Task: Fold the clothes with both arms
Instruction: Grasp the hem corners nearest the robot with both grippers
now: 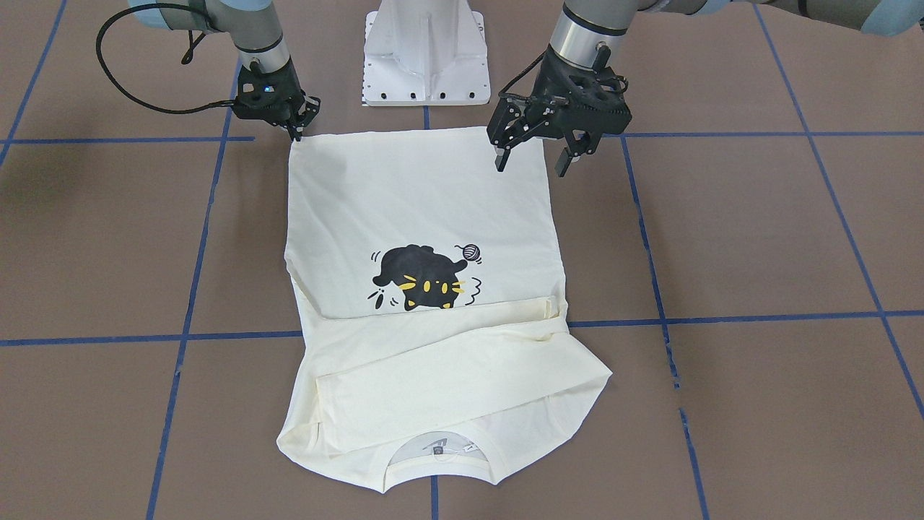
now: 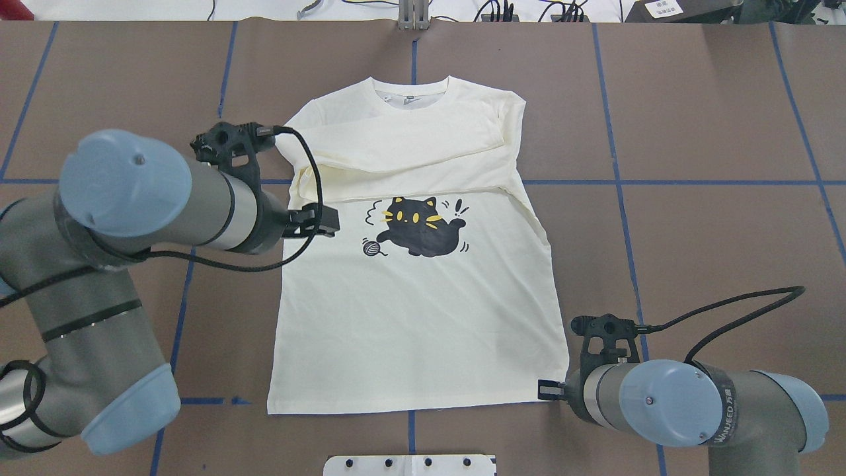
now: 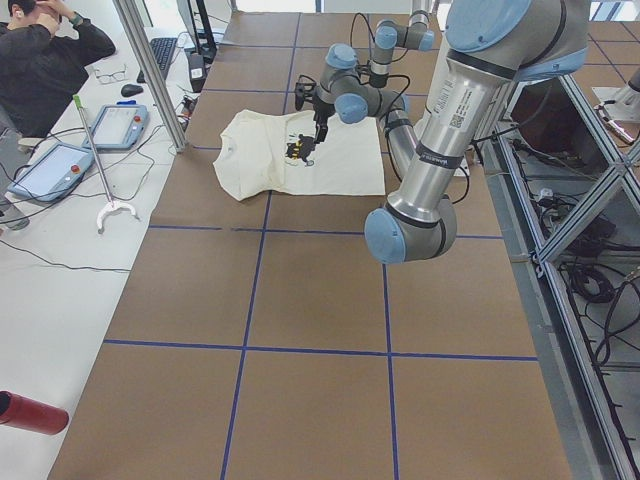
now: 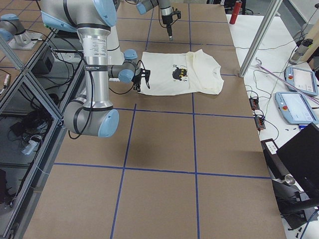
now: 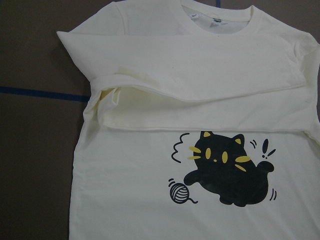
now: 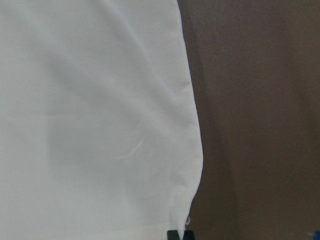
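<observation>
Two hem corners are the prize here! The cream-white long-sleeved shirt with its black cat print [image 1: 426, 209] lies flat on the brown table gridded with blue tape [image 1: 758, 238], sleeves crossed over the chest. The black two-finger right gripper [image 1: 296, 131] sits at one hem corner, fingers drawn together, seemingly nipping it. The black two-finger left gripper [image 1: 530, 165] hovers high over the shirt's side, short of the other corner, fingers spread wide. It should move down to that corner and catch both layers, then both should lift level toward the collar.
</observation>
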Available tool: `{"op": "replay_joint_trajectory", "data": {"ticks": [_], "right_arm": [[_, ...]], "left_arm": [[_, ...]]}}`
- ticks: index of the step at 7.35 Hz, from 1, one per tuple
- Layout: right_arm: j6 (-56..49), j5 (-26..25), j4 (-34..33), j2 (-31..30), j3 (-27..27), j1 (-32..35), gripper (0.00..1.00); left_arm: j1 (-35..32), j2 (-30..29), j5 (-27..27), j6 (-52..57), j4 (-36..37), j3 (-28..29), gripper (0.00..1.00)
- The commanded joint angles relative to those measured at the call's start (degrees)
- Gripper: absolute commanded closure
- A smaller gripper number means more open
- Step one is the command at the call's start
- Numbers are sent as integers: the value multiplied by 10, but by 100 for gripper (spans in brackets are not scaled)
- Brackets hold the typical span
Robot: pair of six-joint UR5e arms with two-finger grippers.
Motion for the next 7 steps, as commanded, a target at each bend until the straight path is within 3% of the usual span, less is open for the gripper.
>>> {"op": "replay_joint_trajectory", "data": {"ticks": [1,4,7], "right_arm": [[7,1,3,4,18,0,100],[7,-1,4,7,30,4,100],[7,1,3,8,33,10,100]], "left_arm": [[99,76,57,-97,-45,-5,0],[200,120,97,-189,-40,-7,7],[205,133,98,-195,-27,-2,14]]}}
